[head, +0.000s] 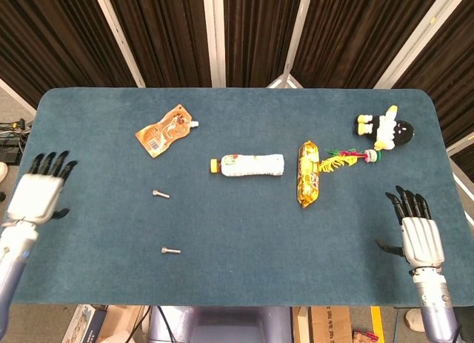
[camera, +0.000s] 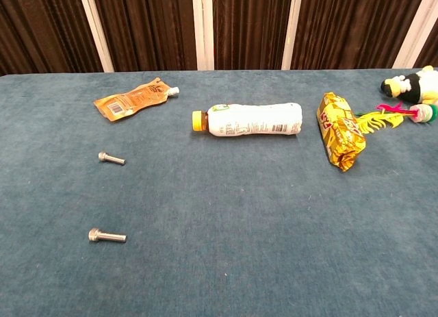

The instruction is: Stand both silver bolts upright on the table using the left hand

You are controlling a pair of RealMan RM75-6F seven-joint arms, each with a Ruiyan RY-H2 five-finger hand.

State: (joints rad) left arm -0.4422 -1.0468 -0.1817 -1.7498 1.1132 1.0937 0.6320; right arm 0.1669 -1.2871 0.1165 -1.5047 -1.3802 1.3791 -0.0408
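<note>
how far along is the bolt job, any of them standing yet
Nothing is done yet: the far bolt and the near bolt both lie on their sides on the table. In hand: nothing; the left hand is open at the table's left edge, apart from both bolts. The right hand is open and idle. Left: grasping and standing up both bolts.
</note>
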